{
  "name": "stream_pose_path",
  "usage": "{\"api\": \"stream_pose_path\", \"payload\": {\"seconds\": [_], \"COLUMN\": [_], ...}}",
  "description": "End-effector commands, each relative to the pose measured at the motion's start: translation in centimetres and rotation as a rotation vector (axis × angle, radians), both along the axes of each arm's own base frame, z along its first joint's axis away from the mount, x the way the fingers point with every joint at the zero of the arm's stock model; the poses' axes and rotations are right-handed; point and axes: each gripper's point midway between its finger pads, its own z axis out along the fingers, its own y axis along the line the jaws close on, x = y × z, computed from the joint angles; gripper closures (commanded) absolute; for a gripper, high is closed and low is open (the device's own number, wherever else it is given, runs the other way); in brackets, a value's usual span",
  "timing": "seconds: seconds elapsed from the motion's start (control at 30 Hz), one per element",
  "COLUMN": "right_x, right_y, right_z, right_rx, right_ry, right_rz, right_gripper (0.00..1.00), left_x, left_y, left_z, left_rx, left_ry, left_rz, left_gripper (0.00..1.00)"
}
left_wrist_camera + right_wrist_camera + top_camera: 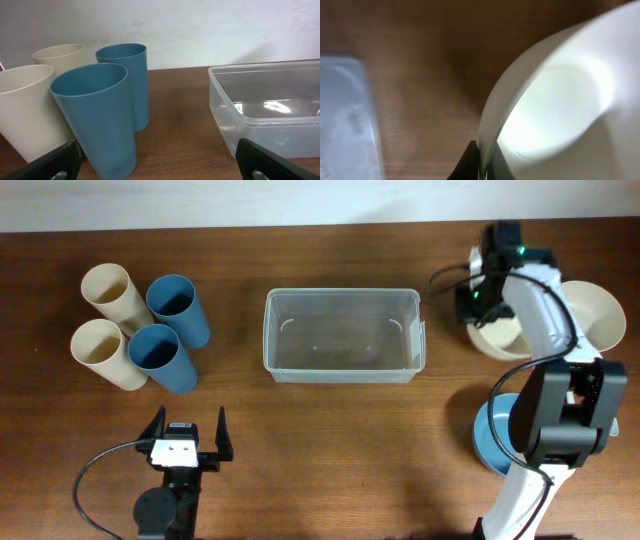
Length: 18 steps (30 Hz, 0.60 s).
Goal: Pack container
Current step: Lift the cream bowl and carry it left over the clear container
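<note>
The clear plastic container [342, 336] stands empty at the table's middle back; it also shows in the left wrist view [270, 112] and at the left edge of the right wrist view [345, 115]. My right gripper [484, 308] is at the back right, shut on the rim of a cream bowl [505, 338]; its fingers [484, 162] pinch the bowl's wall [555, 100]. My left gripper [187, 438] is open and empty near the front left, its fingers [160, 162] facing the cups.
Two cream cups [108, 292] [100, 350] and two blue cups [178, 306] [160, 355] stand at the left. A second cream bowl [598, 315] sits at the right edge, a blue bowl [492, 442] near the right arm's base.
</note>
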Motion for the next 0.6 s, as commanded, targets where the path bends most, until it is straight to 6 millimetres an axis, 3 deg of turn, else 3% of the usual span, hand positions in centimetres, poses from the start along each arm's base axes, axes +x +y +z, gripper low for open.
{"api": "stream_pose_path", "payload": {"seconds": [0.0,0.13,0.3,0.4,0.5,0.57], "right_x": [2.5,2.8,1.3,-0.2,-1.6,-2.1], "right_y": [1.3,2.9,7.7,11.4,15.0,16.4], "right_z": [5.7,11.3,16.9,18.2,17.7,17.1], "right_rx": [0.053,0.128,0.183,0.174,0.132,0.089], "right_ry": [-0.125,-0.195,-0.246,-0.234,-0.202,-0.188], "right_rz": [0.017,0.031,0.135,0.214,0.220,0.210], "right_gripper": [0.96,0.97,0.96,0.96,0.96,0.97], "left_x": [0.0,0.0,0.0,0.0,0.0,0.0], "left_y": [0.0,0.0,0.0,0.0,0.0,0.0], "left_z": [-0.1,-0.1,-0.1,-0.1,-0.1,-0.1], "left_rx": [0.018,0.018,0.018,0.018,0.018,0.018], "left_ry": [0.000,0.000,0.000,0.000,0.000,0.000], "left_rz": [-0.007,-0.007,-0.007,-0.007,-0.007,-0.007], "left_gripper": [0.00,0.00,0.00,0.00,0.00,0.00]}}
